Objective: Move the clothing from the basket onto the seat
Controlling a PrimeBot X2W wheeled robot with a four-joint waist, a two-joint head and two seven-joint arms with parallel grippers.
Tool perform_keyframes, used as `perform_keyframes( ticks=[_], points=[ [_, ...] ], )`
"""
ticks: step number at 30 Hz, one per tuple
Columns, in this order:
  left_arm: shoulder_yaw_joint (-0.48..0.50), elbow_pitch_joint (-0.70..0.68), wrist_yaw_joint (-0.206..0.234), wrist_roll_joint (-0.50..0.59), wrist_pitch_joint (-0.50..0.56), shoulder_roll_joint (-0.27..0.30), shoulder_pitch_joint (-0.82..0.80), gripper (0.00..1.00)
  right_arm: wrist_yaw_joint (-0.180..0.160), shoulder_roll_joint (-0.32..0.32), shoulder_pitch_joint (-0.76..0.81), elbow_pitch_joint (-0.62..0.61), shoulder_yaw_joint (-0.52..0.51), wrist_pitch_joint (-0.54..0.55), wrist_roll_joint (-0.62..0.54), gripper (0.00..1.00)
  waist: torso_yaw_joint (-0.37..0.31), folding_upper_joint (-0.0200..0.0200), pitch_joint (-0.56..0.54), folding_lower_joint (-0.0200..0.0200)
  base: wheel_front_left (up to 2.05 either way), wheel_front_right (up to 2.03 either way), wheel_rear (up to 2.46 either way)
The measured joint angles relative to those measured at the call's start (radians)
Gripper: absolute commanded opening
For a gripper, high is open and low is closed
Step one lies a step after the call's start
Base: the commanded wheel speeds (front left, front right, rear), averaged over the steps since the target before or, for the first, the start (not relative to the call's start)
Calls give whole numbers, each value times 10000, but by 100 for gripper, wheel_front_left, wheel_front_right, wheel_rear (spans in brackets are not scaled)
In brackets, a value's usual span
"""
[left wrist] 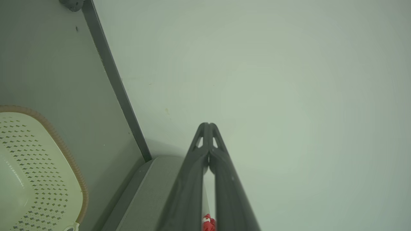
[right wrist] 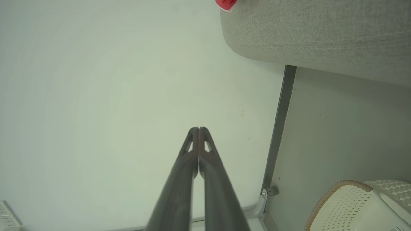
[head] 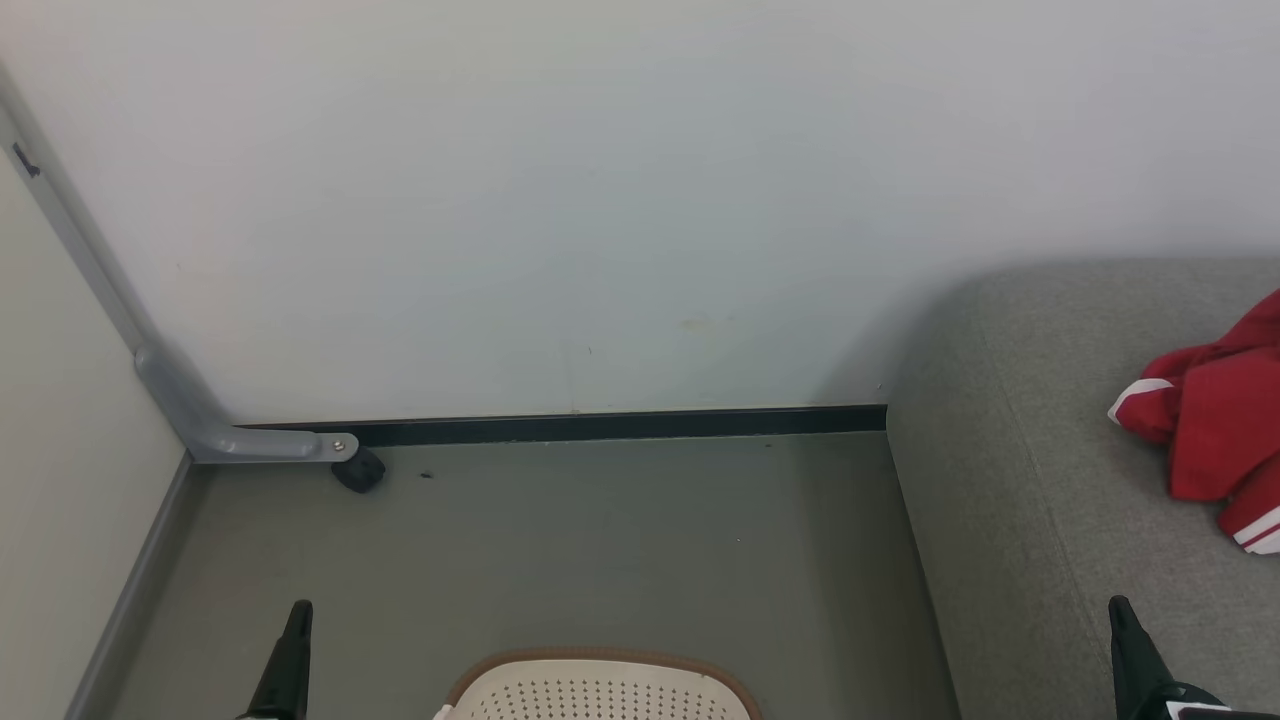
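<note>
My left gripper (head: 298,612) and right gripper (head: 1118,606) were both pinched closed, tips touching, holding nothing. The oval cream-white perforated plastic basket (head: 600,692) with its brown braided rim sat low between them, nearer to the left one than the right. The big grey fabric seat cushion (head: 1040,480) lay on my right gripper's side, with the crumpled red-and-white garment (head: 1215,420) resting on it, ahead of that gripper. What showed of the basket's inside held no clothing.
</note>
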Motion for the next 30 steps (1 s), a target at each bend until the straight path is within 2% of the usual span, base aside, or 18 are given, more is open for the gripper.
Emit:
perform_keyframes(
  ticks=[30],
  points=[
    [0, 0, 0, 0, 0, 0, 0, 0, 0, 2, 0, 0, 0, 0, 0, 0, 0, 0, 0, 0, 0, 0, 0]
  ],
)
